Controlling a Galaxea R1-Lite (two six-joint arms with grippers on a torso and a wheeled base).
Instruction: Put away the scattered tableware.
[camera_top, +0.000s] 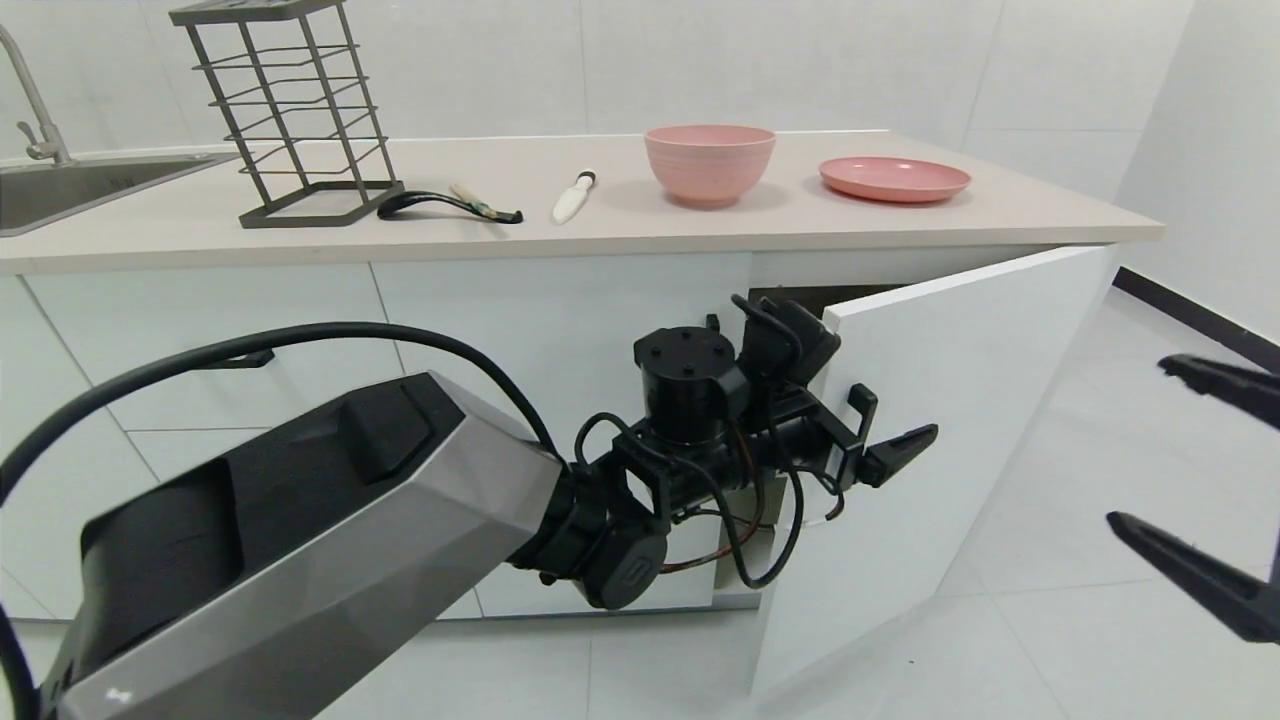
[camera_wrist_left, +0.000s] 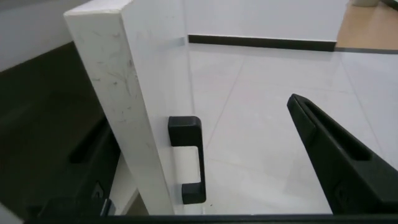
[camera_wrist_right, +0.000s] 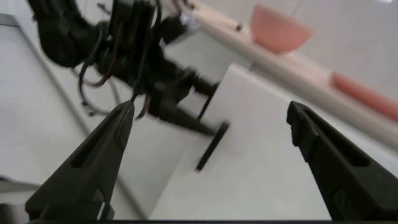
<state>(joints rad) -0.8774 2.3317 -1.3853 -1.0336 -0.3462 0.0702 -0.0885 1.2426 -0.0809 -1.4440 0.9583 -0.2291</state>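
Kitchen counter (camera_top: 1000, 225), pink plastic bowl (camera_top: 709, 163) & flat pink plate (camera_top: 894, 179) toward its right edge. Left gripper (camera_top: 890, 440), jaws apart, straddles white cabinet door (camera_top: 960, 400), prob. to open storage. Right gripper (camera_top: 1140, 440) spread, empty.

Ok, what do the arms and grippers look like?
The left arm has a faceted silver-grey shell with black insets, a thick black cable looping over it, and a black wrist hung with thin dark and reddish wires. The left gripper and right gripper both have black, tapering, pointed fingers.
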